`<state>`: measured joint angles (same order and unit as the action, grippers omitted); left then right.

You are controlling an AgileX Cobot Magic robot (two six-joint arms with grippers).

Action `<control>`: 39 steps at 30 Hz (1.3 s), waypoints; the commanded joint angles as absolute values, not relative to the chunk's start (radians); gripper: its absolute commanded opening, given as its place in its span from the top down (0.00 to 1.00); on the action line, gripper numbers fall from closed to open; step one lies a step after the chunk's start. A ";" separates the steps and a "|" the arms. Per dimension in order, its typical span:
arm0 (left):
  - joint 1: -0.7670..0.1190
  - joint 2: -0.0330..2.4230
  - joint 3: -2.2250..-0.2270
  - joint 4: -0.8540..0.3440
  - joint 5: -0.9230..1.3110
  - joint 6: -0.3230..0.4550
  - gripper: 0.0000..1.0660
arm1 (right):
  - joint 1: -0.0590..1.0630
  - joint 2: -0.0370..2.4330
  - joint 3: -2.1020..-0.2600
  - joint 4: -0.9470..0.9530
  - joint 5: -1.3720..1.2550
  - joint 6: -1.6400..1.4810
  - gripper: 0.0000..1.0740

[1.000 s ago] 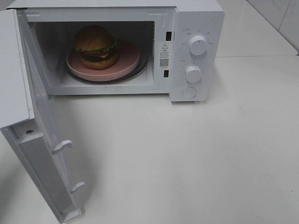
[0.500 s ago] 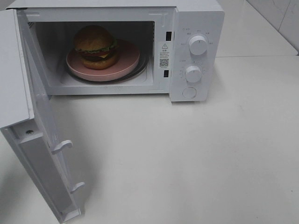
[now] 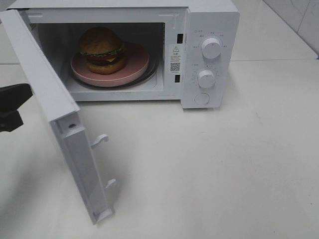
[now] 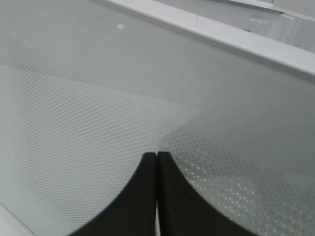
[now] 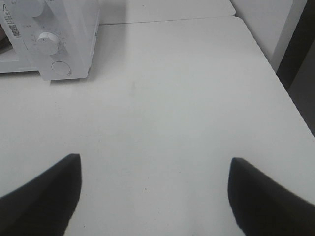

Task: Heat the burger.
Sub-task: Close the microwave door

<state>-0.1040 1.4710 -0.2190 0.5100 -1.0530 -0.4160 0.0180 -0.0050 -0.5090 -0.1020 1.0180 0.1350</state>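
The burger (image 3: 102, 50), with a golden-brown bun, lettuce and a dark patty, sits on a round pink plate (image 3: 137, 64) inside the white microwave (image 3: 209, 20). The microwave door (image 3: 65, 129) stands partly open, swung out to the left front. My left gripper (image 3: 25, 95) is at the far left, against the door's outer face. In the left wrist view it (image 4: 156, 155) is shut and empty, its tips at the dotted door window (image 4: 98, 98). My right gripper (image 5: 153, 160) is open and empty above the bare table, out of the exterior view.
The microwave's panel has two knobs (image 3: 211, 48) (image 3: 206, 78) and a round button (image 3: 202, 98). The panel also shows in the right wrist view (image 5: 54, 44). The white table (image 3: 224, 164) ends at an edge to the right (image 5: 275, 73).
The door has swung from wide open part way toward the microwave. My left gripper has come into view at the left, against the door's outer face.
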 commanded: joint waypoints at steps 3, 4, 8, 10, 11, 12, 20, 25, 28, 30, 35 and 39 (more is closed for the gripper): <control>-0.184 1.518 -0.257 0.428 -1.075 -0.394 1.00 | 0.010 -0.030 -0.504 -0.100 1.005 0.128 0.29; -0.184 1.518 -0.257 0.428 -1.075 -0.394 1.00 | 0.010 -0.030 -0.504 -0.100 1.005 0.128 0.29; -0.258 1.555 -0.309 0.383 -1.073 -0.370 1.00 | 0.010 -0.030 -0.504 -0.100 1.005 0.128 0.29; -0.283 1.569 -0.329 0.359 -1.071 -0.368 1.00 | 0.010 -0.030 -0.504 -0.100 1.005 0.128 0.29; -0.295 1.578 -0.339 0.348 -1.070 -0.368 1.00 | 0.010 -0.030 -0.504 -0.100 1.005 0.128 0.29; -0.295 1.578 -0.339 0.348 -1.070 -0.368 1.00 | 0.010 -0.030 -0.504 -0.100 1.005 0.128 0.29; -0.449 1.638 -0.421 0.131 -1.039 -0.293 1.00 | 0.010 -0.030 -0.504 -0.100 1.005 0.128 0.29; -0.510 1.662 -0.460 0.011 -1.016 -0.246 1.00 | 0.010 -0.030 -0.504 -0.100 1.005 0.128 0.29; -0.560 1.683 -0.510 -0.082 -0.965 -0.208 1.00 | 0.010 -0.030 -0.504 -0.100 1.005 0.128 0.29; -0.572 1.688 -0.529 -0.094 -0.949 -0.200 1.00 | 0.010 -0.030 -0.504 -0.100 1.005 0.128 0.29; -0.614 1.720 -0.613 -0.174 -0.881 -0.152 1.00 | 0.010 -0.030 -0.504 -0.100 1.005 0.128 0.29; -0.643 1.745 -0.685 -0.256 -0.819 -0.109 1.00 | 0.010 -0.030 -0.504 -0.100 1.005 0.128 0.29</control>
<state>-0.6370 1.7470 -0.6750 -0.2300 -0.8300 -0.1240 0.0180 -0.0050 -0.5090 -0.1020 1.0180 0.1350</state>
